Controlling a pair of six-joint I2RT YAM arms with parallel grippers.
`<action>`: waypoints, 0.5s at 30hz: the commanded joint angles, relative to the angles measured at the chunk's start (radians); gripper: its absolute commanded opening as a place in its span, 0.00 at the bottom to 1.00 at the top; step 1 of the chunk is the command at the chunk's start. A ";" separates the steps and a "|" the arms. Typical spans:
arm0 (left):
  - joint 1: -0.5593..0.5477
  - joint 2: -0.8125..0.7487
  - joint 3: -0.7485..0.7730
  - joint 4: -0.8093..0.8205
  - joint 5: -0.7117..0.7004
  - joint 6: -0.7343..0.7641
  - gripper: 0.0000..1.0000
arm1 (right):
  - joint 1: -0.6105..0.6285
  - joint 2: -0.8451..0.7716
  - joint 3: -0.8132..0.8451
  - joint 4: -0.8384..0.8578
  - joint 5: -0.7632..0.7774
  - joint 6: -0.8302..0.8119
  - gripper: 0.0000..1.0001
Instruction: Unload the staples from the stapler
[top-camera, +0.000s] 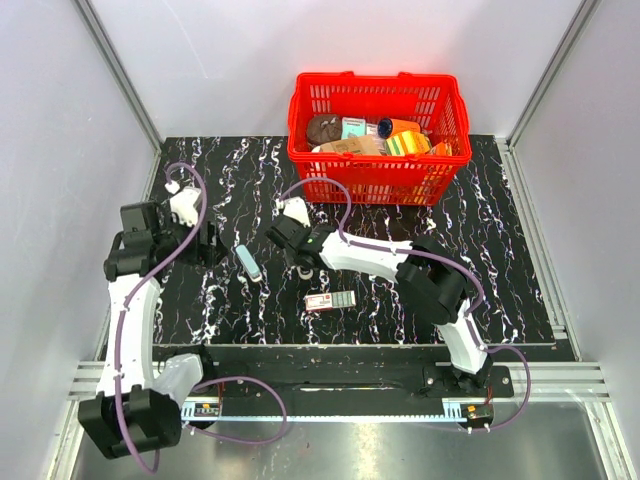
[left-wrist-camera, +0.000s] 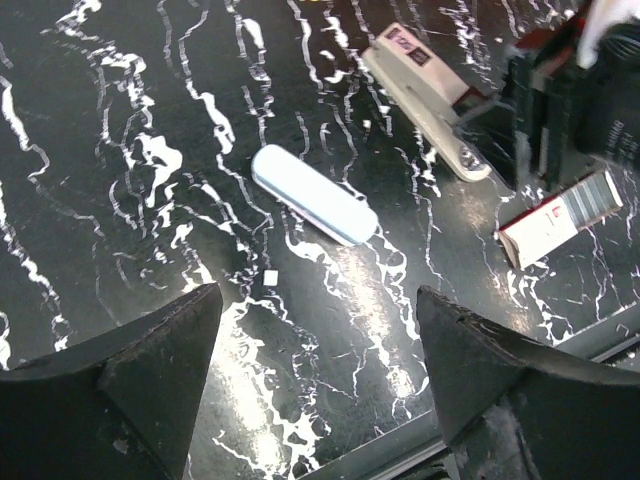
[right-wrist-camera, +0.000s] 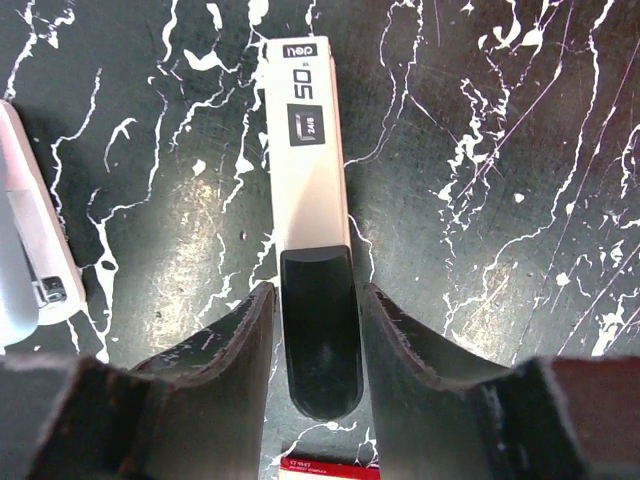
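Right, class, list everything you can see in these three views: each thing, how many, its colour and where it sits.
stapler: one, cream with a black end, mid table, in front of the basket
pill-shaped object: one, pale blue, left of the stapler
staple box: one, red and white, nearer the arms than the stapler
basket: one, red, far edge of the table
basket contents: several, mixed colours, inside the basket
table: one, black with white veining
left gripper: one, black, open, above the pill-shaped object
right gripper: one, black, straddling the stapler's black end
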 joint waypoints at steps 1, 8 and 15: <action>-0.088 -0.074 -0.030 0.121 -0.040 -0.001 0.84 | -0.003 -0.008 0.068 -0.035 -0.011 0.018 0.42; -0.203 -0.011 -0.021 0.144 -0.077 -0.031 0.84 | -0.025 0.022 0.094 -0.072 -0.054 0.025 0.33; -0.258 0.015 -0.026 0.182 -0.089 -0.049 0.92 | -0.029 0.029 0.100 -0.092 -0.071 0.024 0.43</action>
